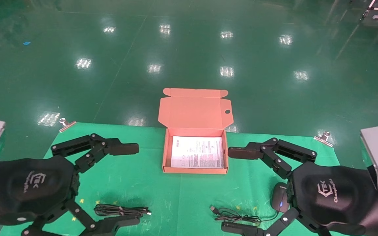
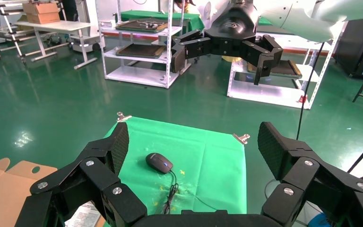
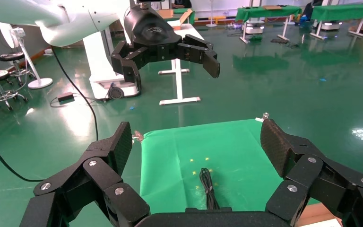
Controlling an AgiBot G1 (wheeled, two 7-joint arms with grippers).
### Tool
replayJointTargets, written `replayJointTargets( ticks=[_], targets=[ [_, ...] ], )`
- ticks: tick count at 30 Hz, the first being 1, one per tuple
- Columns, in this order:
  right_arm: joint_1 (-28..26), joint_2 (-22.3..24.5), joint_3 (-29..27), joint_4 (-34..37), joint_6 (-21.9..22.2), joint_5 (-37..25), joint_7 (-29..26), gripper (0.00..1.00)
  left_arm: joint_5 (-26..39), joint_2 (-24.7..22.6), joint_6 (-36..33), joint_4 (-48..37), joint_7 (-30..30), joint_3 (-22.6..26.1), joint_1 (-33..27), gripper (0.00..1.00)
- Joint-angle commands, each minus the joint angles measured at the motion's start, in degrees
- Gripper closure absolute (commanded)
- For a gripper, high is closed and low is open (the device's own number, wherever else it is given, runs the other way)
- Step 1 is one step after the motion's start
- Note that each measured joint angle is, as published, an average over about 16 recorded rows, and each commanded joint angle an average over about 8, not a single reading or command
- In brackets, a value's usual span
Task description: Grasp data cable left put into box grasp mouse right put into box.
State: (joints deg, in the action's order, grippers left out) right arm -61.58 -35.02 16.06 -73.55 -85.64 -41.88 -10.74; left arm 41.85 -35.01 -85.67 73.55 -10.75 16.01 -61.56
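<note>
Head view, data cable (image 1: pixel 122 210): long bundle lying crosswise on the green worktop (image 1: pixel 149 183) near its front edge, silver plug end pointing toward the middle; open cloth between it and the box.
Head view, mouse (image 1: pixel 280 196): front right, partly hidden by the right gripper's body, long axis front to back; its cord trails left along the front edge to the plug.
Head view, box (image 1: pixel 194 155): mid worktop, lid hinged back and standing open at the far side, white sheet (image 1: pixel 198 152) flat inside.
Head view, left gripper (image 1: pixel 130 184): spread wide, holding nothing, above the cable.
Head view, right gripper (image 1: pixel 231 189): spread wide, holding nothing, above the cord.
Left wrist view: mouse (image 2: pixel 159 162) on the cloth between the wide fingers; right gripper (image 2: pixel 222 56) opposite.
Right wrist view: cable (image 3: pixel 209 187) running lengthwise toward the camera; left gripper (image 3: pixel 172 64) opposite.
</note>
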Motion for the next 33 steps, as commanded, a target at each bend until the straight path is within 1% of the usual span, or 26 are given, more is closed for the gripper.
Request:
replayJointTargets(
  ticks=[1, 25, 29, 33],
  targets=[
    [0.0, 0.0, 0.0, 0.0, 0.0, 0.0, 0.0, 0.00, 0.0, 0.0, 0.0, 0.0, 0.0, 0.0, 0.0, 0.00],
    [0.0, 0.0, 0.0, 0.0, 0.0, -0.1, 0.1, 0.00, 0.2, -0.1, 0.1, 0.0, 0.1, 0.1, -0.2, 0.00],
    [-0.8, 0.2, 0.3, -0.6, 0.3, -2.3, 1.4, 0.00, 2.0, -0.3, -1.0, -0.2, 0.4, 0.9, -2.0, 0.00],
    [-2.9, 0.4, 1.3, -1.8, 0.0, -7.3, 4.4, 0.00, 6.9, -1.4, -3.1, -1.4, 0.3, 3.6, -6.7, 0.00]
  ],
)
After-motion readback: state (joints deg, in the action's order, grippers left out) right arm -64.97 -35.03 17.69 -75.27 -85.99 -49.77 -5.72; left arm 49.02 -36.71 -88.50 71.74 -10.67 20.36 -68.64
